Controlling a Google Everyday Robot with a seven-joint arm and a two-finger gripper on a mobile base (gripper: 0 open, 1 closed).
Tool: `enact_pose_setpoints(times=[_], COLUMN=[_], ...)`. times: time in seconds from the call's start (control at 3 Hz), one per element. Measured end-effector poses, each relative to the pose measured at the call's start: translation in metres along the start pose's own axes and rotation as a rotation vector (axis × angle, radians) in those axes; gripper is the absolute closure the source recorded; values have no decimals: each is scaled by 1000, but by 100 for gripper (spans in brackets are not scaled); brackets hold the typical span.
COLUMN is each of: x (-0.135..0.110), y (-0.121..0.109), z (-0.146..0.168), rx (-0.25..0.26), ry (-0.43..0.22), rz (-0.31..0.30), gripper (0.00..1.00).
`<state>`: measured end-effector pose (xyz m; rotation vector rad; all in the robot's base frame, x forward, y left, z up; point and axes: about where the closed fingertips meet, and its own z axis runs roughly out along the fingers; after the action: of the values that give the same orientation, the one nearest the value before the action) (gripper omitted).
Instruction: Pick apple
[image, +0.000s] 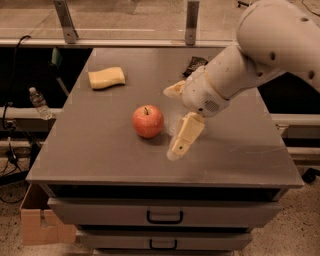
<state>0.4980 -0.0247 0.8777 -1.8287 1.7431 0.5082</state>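
The red-orange apple (148, 121) stands upright on the grey table (100, 155), near its middle, stem up. My gripper (170, 123) is open, at the end of the white arm that reaches in from the upper right. It hangs just right of the apple. One cream finger (183, 138) points down toward the table's front, close to the apple's right side. The other finger (175, 89) sits behind and to the right of the apple. Neither finger visibly touches the apple.
A pale yellow sponge-like block (106, 78) lies at the table's back left. A dark flat object (195, 64) lies at the back, partly behind the arm. Drawers (165, 216) sit under the tabletop. A water bottle (38, 102) and a cardboard box (39, 226) are at the left.
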Motion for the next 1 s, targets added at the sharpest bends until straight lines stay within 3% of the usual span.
enact_pose_setpoints(times=[0.67,1.0], x=[-18,-24], y=[-20,-28], z=[42,59], rx=[-30,-49], ry=[-83,-106], rz=[7,20], gripper=[0,18])
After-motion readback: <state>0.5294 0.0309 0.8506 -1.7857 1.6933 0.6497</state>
